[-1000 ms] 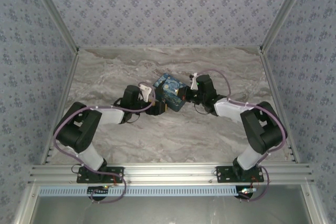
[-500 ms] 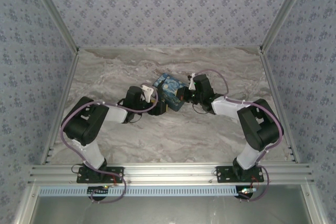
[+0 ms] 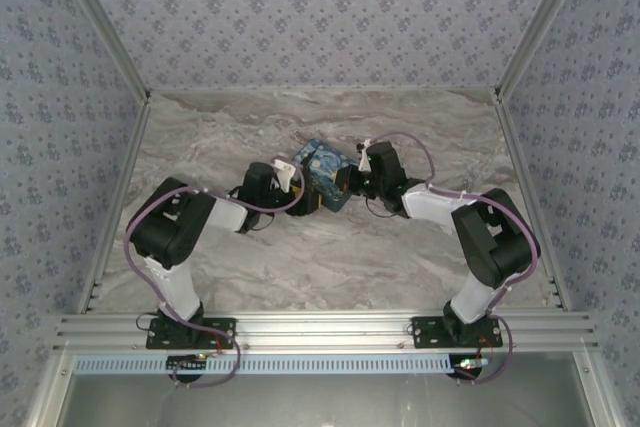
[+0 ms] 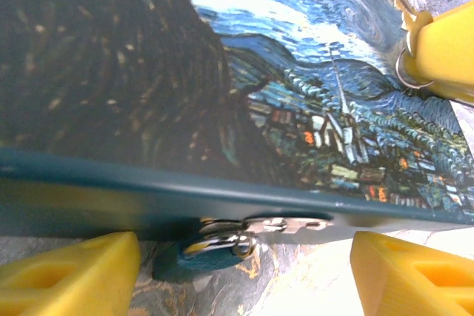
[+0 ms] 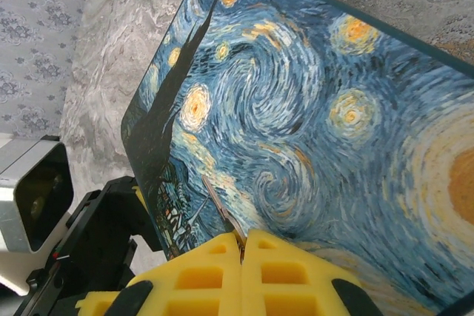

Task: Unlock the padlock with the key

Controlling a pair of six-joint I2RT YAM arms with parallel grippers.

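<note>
We judge the task barely begun: the padlock (image 4: 215, 243) hangs at the latch on the edge of the box (image 3: 325, 175), between the parted fingers of our left end effector (image 4: 241, 266), not yet gripped. Our right end effector (image 5: 243, 246) is closed on the key (image 5: 221, 209), across the box's painted lid from the padlock and not yet inserted. The box is shut, so its contents are hidden.

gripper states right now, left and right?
left gripper: open, fingers either side of the padlock, not gripping it.
right gripper: shut on the key.
</note>
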